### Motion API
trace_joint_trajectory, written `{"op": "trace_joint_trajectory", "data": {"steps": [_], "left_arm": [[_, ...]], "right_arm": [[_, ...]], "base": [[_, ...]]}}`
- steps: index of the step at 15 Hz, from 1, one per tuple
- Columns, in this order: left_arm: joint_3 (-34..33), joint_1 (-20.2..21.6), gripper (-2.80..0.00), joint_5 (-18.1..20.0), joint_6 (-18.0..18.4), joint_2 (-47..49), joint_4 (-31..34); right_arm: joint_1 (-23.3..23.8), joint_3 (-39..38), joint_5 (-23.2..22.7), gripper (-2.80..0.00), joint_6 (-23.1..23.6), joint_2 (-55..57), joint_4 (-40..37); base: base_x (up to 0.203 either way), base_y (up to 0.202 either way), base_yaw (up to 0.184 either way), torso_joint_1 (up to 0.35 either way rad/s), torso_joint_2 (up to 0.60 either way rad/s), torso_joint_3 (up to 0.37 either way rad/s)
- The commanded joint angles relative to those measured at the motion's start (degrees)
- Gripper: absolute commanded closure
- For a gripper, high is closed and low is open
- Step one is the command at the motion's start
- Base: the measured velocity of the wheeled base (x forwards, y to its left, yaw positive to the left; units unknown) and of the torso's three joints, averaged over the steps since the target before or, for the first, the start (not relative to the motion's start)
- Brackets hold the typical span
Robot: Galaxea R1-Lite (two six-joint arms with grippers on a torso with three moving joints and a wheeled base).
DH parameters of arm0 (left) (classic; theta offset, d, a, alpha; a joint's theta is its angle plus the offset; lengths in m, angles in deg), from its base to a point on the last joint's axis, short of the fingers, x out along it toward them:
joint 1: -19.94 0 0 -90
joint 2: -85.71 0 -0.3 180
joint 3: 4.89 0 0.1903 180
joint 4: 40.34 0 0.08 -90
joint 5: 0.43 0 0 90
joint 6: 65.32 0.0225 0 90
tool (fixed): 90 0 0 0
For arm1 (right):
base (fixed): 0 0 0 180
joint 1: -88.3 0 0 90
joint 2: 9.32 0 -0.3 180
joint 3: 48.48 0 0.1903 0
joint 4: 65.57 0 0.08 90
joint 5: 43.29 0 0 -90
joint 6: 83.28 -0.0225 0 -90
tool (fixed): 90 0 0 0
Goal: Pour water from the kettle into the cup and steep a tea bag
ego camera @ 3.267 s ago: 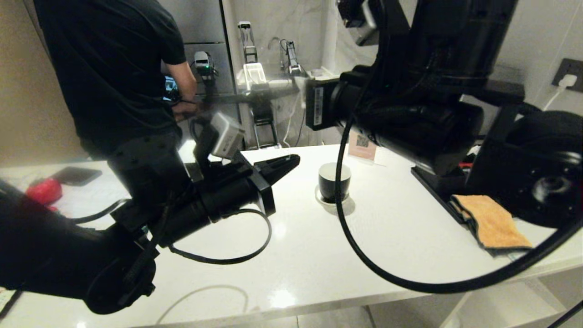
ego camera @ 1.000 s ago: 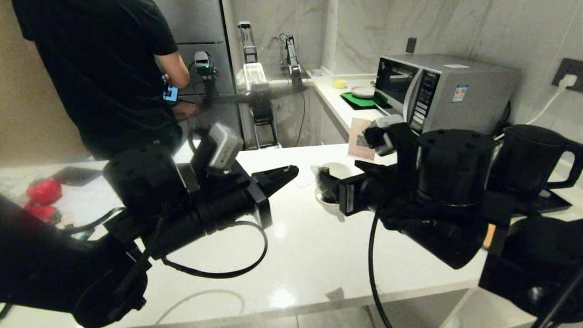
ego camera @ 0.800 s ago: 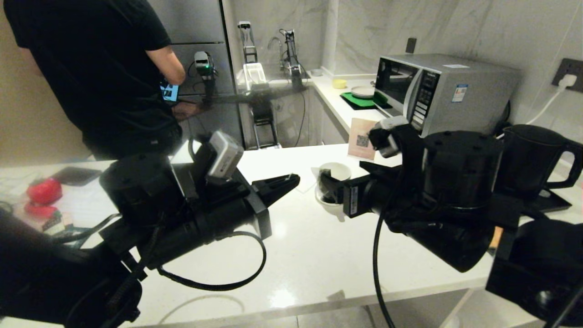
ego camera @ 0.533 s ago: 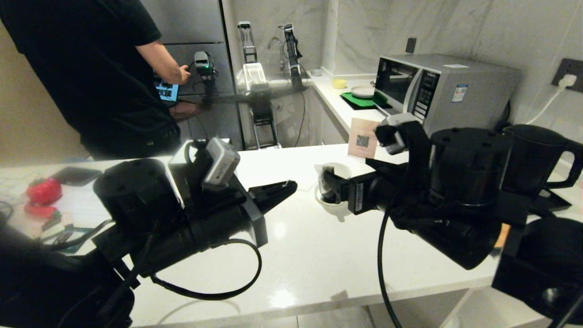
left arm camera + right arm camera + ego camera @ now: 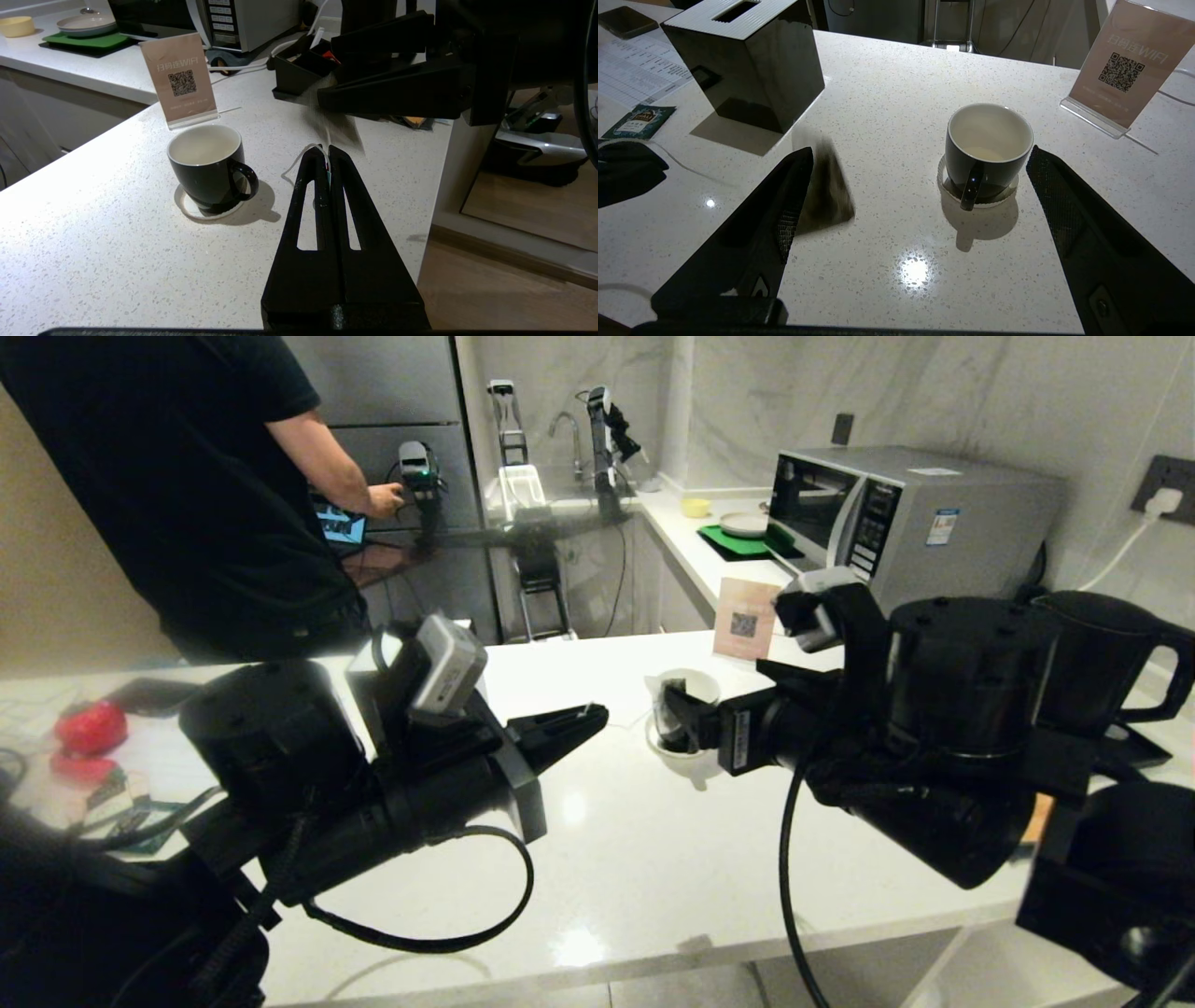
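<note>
The tea bag (image 5: 825, 186) hangs blurred in the air above the white counter (image 5: 644, 859), just beside one finger of the right gripper (image 5: 920, 196), short of the cup (image 5: 989, 148); contact with that finger cannot be determined. Its thin white string (image 5: 299, 161) runs to the tips of the left gripper (image 5: 326, 154), whose fingers are pressed together and pinch the string. The right gripper's jaws stand wide apart with nothing clamped between them, and the cup appears in the gap between the fingers in the right wrist view. The cup, glossy black outside and white inside, stands upright on a small white saucer (image 5: 191, 210) on the counter, with a little pale liquid at its bottom. In the head view, the left gripper (image 5: 583, 717) is near the cup on its left, and the right gripper (image 5: 674, 714) reaches in from the right. A WiFi sign card (image 5: 180, 79) stands just behind the cup. The kettle (image 5: 1102, 658) sits upright at the far right of the counter, well apart from the cup. A black tissue box (image 5: 747, 60) stands on the counter's left part. A person in a black shirt (image 5: 177, 476) stands beyond the counter.
</note>
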Motion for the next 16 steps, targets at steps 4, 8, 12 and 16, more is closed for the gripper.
{"op": "trace_joint_trajectory", "data": {"steps": [4,8,12,16], "left_arm": [[0.14,0.02,0.0,0.0,-0.02,0.04,-0.42],[-0.42,0.02,0.0,0.09,-0.02,-0.05,-0.42],[-4.25,0.02,0.0,0.3,0.16,-0.59,-0.33],[-7.24,0.02,0.0,0.44,1.39,-1.37,0.28]], "right_arm": [[-0.08,-0.9,0.08,-2.8,-0.01,-0.02,0.51],[-0.08,-0.85,0.16,-2.8,-0.01,-0.13,0.7],[0.1,-0.85,0.16,-2.8,-0.01,-1.15,0.61],[1.06,-0.76,0.25,-2.8,-0.01,-2.41,0.43]], "base": [[0.0,0.0,0.0,0.0,0.0,0.0],[0.0,0.0,0.0,0.0,0.0,0.0],[0.0,0.0,0.0,0.0,0.0,0.0],[0.0,0.0,0.0,0.0,0.0,0.0]]}}
